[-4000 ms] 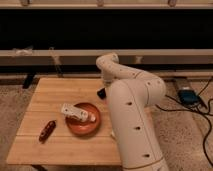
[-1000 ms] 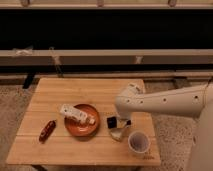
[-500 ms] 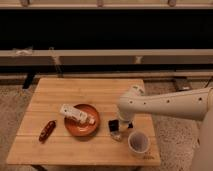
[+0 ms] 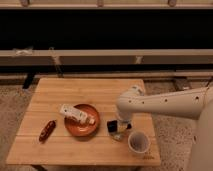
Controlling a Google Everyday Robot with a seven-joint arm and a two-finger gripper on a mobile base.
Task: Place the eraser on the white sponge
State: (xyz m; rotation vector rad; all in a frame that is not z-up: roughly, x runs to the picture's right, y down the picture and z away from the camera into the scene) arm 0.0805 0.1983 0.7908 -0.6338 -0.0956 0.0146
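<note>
We saw the hand (image 4: 119, 129) low over the bench (image 4: 90, 90), right of the red plate (image 4: 81, 127) and just left of the white cup (image 4: 138, 142). It gripped the eraser (image 4: 112, 126); white sponge unclear beneath.

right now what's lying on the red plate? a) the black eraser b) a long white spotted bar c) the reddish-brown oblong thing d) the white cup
b: the white spotted bar lies across the red plate, while the eraser is at the gripper right of the plate, the white cup stands near the table's front right, and the reddish-brown item lies left of the plate.
</note>
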